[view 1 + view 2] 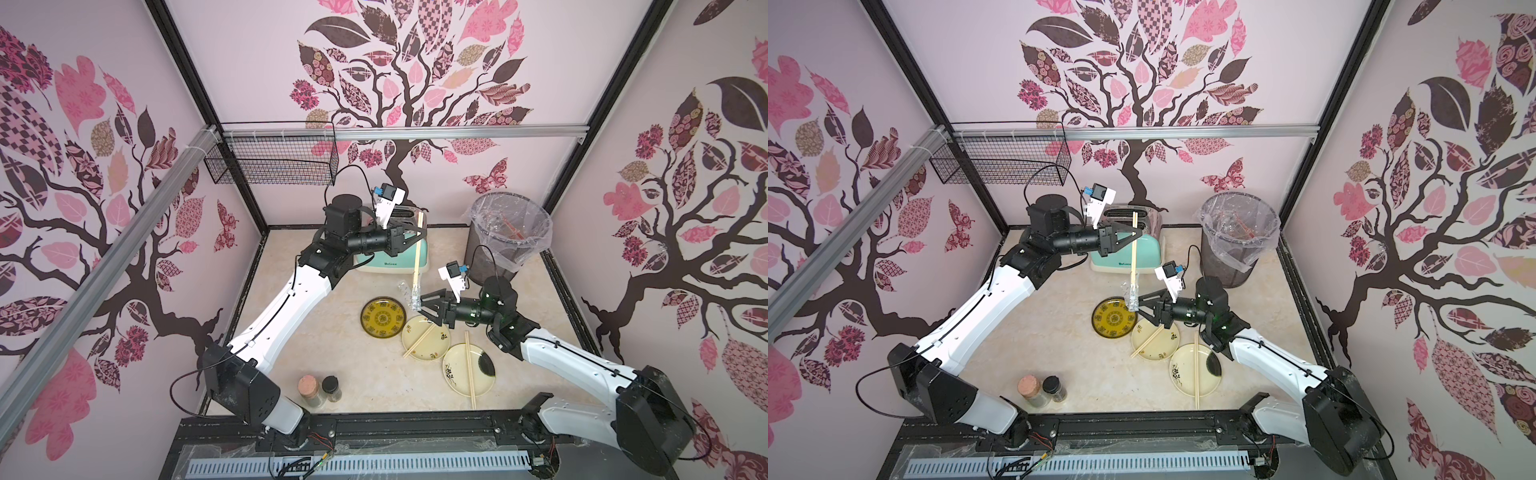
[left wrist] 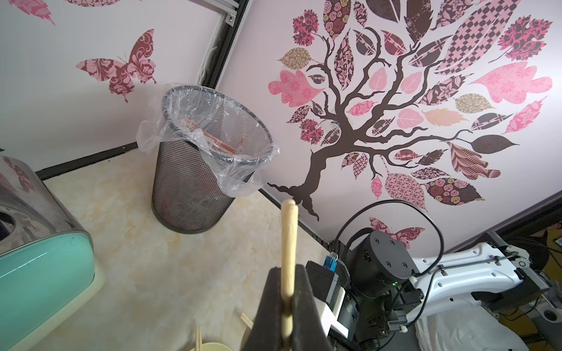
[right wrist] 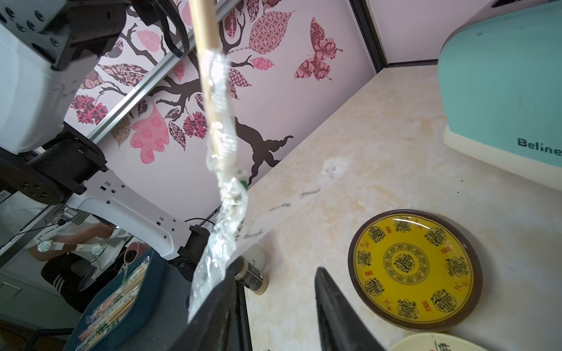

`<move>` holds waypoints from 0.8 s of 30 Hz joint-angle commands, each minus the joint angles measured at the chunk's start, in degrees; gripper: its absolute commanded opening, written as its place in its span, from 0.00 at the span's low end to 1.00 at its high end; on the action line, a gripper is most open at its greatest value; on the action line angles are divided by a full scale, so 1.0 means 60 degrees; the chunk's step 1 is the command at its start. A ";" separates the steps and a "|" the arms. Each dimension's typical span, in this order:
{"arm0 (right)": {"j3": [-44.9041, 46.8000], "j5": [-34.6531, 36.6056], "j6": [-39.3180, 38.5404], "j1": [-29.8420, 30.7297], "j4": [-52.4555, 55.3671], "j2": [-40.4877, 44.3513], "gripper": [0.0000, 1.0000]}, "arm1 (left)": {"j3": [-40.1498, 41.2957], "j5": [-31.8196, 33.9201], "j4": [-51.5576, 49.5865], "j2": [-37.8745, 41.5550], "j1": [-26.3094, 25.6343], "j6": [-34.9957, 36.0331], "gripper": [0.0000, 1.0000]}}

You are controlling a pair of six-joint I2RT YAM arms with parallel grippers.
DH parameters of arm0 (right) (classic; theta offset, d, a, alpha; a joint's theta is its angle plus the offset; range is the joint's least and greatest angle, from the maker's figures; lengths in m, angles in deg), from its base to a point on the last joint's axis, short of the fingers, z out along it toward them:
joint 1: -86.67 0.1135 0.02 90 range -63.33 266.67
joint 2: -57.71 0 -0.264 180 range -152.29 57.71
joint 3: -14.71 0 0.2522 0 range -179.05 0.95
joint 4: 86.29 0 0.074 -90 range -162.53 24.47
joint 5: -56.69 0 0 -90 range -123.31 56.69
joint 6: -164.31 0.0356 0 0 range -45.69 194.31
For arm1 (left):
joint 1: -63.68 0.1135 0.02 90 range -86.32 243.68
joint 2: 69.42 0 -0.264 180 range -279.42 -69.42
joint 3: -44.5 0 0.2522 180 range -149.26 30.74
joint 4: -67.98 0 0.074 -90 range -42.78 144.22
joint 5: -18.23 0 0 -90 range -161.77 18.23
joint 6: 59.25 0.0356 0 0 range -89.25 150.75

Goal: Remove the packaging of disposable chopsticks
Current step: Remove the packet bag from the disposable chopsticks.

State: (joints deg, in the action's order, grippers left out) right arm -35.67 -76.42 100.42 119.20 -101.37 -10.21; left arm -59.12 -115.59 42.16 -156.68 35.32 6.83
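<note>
a: how far along was the job?
b: by my reckoning 2 of the 3 pairs were done. 1 bare pair (image 1: 419, 341) lay across a cream plate (image 1: 438, 351), and another bare pair (image 1: 470, 374) lay across the second cream plate (image 1: 453, 365). some crinkled discarded sleeves (image 2: 213, 141) with red-orange marks sat inside the bin (image 2: 182, 182)
a: and the 3rd?
b: the held pair (image 1: 417, 257) hung upright in the air in front of the toaster (image 1: 390, 262). the left claw (image 1: 418, 234) was clamped tight on the wood near its upper end. most of the length showed bare
a: so where was the sleeve?
b: the sleeve (image 3: 225, 170) was bunched around the lower tips of that pair, above the table between the toaster and the yellow plate (image 1: 382, 318). it was not off yet. its loose end lay against 1 finger of the right claw (image 1: 423, 304)
a: was that claw gripping it?
b: no. in the right wrist view its jaws stood apart, with the plastic resting on 1 pad and nothing pinched between them
a: what was left, then?
b: i'd judge it had to close on the sleeve, draw it clear of the tips and drop it in the bin. then the 3rd pair needed laying down, likely on the empty yellow plate
</note>
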 commanded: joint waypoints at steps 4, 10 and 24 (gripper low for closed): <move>-0.0222 0.0981 -0.0814 0.0041 0.1531 0.0424 0.47 | -0.0050 -0.0066 0.0095 0.0016 0.0043 0.0142 0.00; -0.0085 0.1226 -0.1192 0.0042 0.2330 0.0964 0.50 | -0.0086 -0.0052 0.0049 0.0020 0.0042 0.0168 0.00; -0.0056 -0.0012 0.0734 0.0049 0.0946 0.1392 0.66 | -0.0064 -0.0033 -0.0013 0.0040 0.0045 0.0224 0.00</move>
State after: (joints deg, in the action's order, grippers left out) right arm -35.69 -73.80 99.85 119.22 -91.16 -1.38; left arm -59.12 -115.59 42.08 -156.68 35.32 7.09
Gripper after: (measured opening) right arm 0.649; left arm 0.057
